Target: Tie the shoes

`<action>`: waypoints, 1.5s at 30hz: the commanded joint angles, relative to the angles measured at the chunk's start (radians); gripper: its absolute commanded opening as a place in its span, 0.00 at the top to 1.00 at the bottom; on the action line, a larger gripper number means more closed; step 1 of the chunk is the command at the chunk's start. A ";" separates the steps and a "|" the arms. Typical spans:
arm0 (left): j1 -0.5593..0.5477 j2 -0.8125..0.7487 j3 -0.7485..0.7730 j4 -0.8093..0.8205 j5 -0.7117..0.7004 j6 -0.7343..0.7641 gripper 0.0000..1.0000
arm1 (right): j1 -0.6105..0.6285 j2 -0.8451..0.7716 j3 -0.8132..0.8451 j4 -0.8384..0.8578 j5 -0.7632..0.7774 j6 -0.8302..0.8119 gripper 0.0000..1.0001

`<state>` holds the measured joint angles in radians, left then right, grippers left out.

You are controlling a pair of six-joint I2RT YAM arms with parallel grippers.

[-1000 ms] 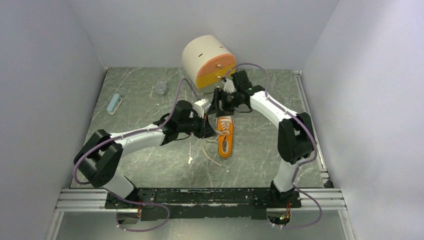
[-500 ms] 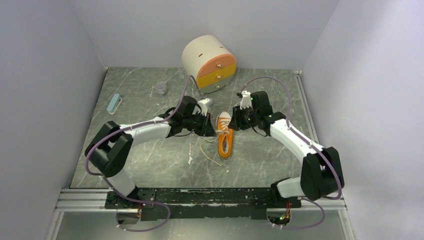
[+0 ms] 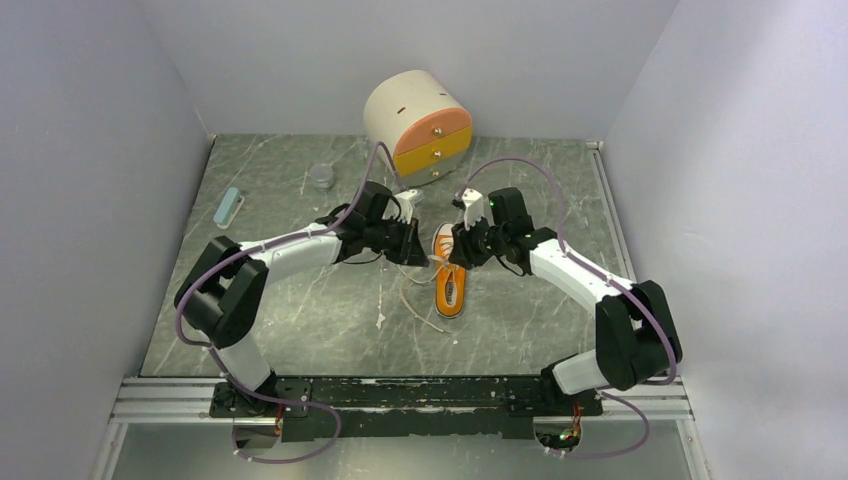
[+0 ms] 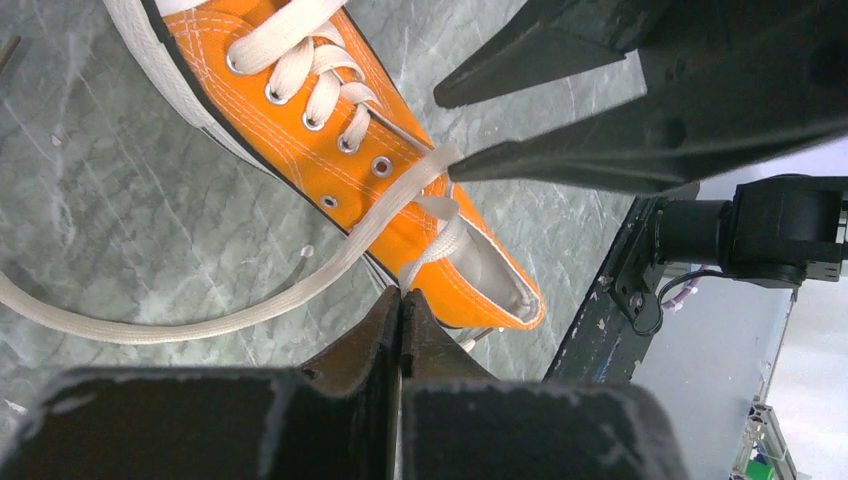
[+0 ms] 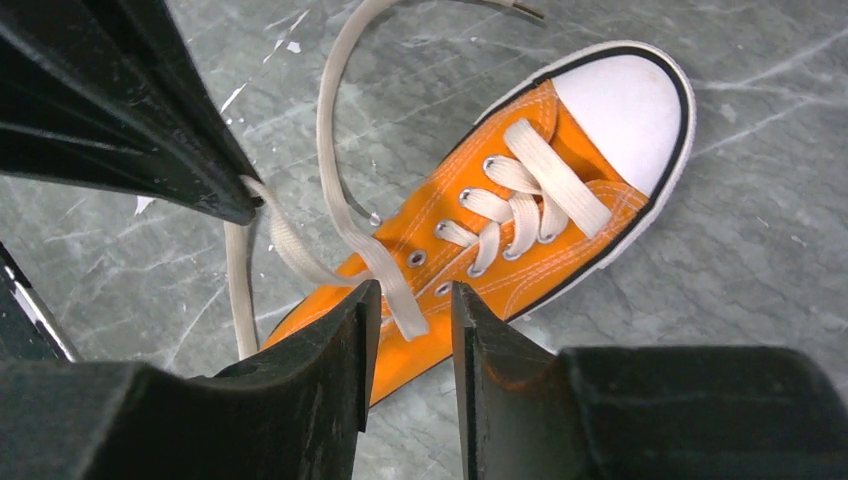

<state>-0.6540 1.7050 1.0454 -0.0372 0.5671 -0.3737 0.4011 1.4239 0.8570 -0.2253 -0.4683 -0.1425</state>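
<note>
Currently, left of the sneaker (image 3: 450,282) on the table (image 3: 300,300), the left gripper (image 4: 401,293) is pressed together, pinching a white lace (image 4: 438,238). Right of the sneaker, the right gripper (image 5: 412,292) stands slightly spread astride a lace strand (image 5: 393,298). Behind the sneaker, the drawer cabinet (image 3: 425,130) is closed; its contents are hidden.

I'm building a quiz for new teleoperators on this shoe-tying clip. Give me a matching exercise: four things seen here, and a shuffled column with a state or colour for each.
Column A
1. left end effector
2. right end effector
3. sneaker's toe cap
4. round drawer unit

Column B
a. plain white
b. cream, with orange and yellow fronts
c. shut on a white lace
d. jaws apart, a bend of lace between them

Pairs: 1-c, 2-d, 3-a, 4-b
</note>
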 commanded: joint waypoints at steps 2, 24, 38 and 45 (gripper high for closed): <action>0.014 0.036 0.061 -0.048 0.031 0.029 0.95 | 0.032 0.028 0.008 0.004 0.014 -0.068 0.63; 0.026 0.187 0.246 -0.131 0.020 0.030 0.95 | 0.035 -0.047 -0.049 0.080 -0.018 -0.108 1.00; -0.005 0.387 0.434 -0.170 0.172 0.079 0.93 | 0.035 -0.139 -0.131 0.208 -0.011 -0.065 1.00; -0.043 0.368 0.363 -0.043 0.263 0.041 0.92 | 0.035 -0.152 -0.153 0.253 0.054 -0.038 1.00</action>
<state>-0.6788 2.0918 1.4540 -0.1757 0.7361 -0.3180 0.4339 1.3037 0.7151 -0.0589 -0.4549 -0.2012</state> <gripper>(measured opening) 0.079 0.010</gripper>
